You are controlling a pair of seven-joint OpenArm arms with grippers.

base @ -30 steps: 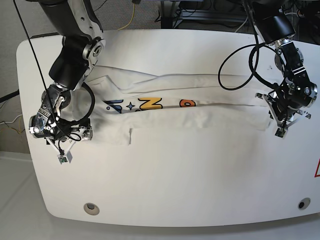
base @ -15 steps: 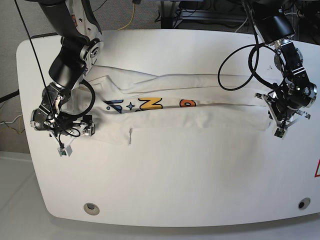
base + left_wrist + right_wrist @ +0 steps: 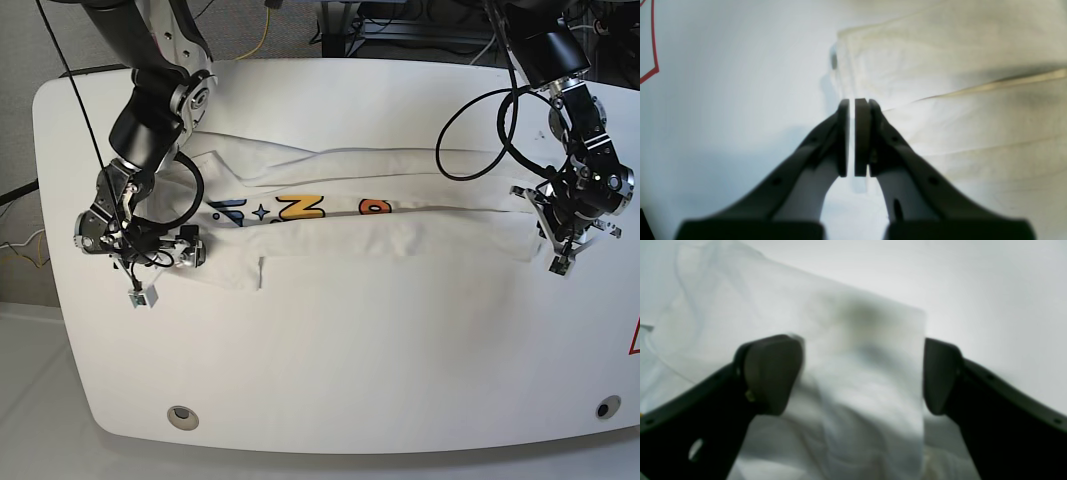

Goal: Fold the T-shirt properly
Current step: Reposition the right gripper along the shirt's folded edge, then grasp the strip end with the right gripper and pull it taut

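The T-shirt (image 3: 380, 235) lies folded into a long white strip across the table (image 3: 350, 360), with blue and yellow print (image 3: 300, 208) showing along the fold. My right gripper (image 3: 192, 250) is at the strip's left end. In the right wrist view it (image 3: 863, 373) stands open, and a flap of white cloth (image 3: 860, 400) lies between its fingers (image 3: 773, 373). My left gripper (image 3: 558, 262) is at the strip's right end. In the left wrist view it (image 3: 851, 103) is shut, its tips just beside the T-shirt's (image 3: 957, 100) edge, with no cloth seen between the pads.
A red marking (image 3: 634, 340) is on the table's right edge and also appears in the left wrist view as a red line (image 3: 652, 40). Two round holes (image 3: 181, 416) (image 3: 607, 407) sit near the front edge. Cables (image 3: 480, 140) hang from the arm at the back right.
My right gripper has moved right and slightly down onto the T-shirt's left end, still open. The left arm has not moved.
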